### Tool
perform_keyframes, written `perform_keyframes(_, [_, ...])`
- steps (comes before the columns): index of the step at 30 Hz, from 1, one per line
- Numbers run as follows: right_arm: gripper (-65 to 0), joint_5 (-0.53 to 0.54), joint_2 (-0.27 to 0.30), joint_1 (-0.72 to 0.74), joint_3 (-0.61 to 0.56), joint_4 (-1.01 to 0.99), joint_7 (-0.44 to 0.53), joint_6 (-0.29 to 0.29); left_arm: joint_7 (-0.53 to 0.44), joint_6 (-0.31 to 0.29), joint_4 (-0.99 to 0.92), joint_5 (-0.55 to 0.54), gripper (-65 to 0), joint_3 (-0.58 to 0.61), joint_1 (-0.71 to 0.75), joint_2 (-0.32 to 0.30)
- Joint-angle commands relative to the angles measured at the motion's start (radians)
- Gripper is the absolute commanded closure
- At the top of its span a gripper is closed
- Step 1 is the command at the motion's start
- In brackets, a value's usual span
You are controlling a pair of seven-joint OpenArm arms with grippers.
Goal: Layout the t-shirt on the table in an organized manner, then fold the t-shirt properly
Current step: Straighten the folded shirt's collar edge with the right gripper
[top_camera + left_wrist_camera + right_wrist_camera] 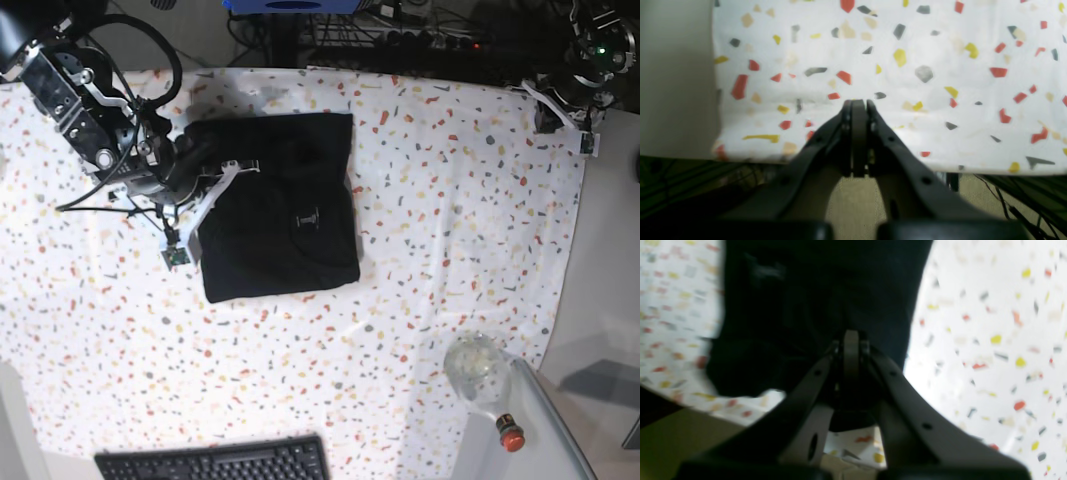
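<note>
Two pincers, both pressed together: the right pincer (pixel 851 340) is at the left edge of the black fabric t-shirt (pixel 278 205), folded into a neat rectangle on the white speckled-cloth bench (pixel 440 200); the left pincer (pixel 858 104) hovers well apart at the bench's corner.

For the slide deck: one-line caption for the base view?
Folded t-shirt on the table; right gripper at its edge, left gripper parked at the corner.

One t-shirt (pixel 275 205) (black) — one keyboard (pixel 215 462), one bottle (pixel 483 382).
</note>
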Motion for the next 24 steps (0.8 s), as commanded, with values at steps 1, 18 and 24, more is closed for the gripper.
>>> perform_keyframes(1, [0.0,0.002,0.006,0.010,0.005,0.015,0.018,0.001,-0.016,0.004,0.013,-0.011,0.0,-0.007,0.003,-0.014])
perform_keyframes(18, [0.0,-0.030,-0.166,-0.029,-0.199,-0.114,0.069,0.005,-0.016,0.004,0.013,-0.003,0.0,-0.005,0.003,-0.014])
perform_keyframes(24, [0.0,-0.030,-0.197,-0.029,-0.283,-0.174,0.088,0.003,-0.016,0.004,0.013,-0.003,0.0,-0.005,0.003,-0.019])
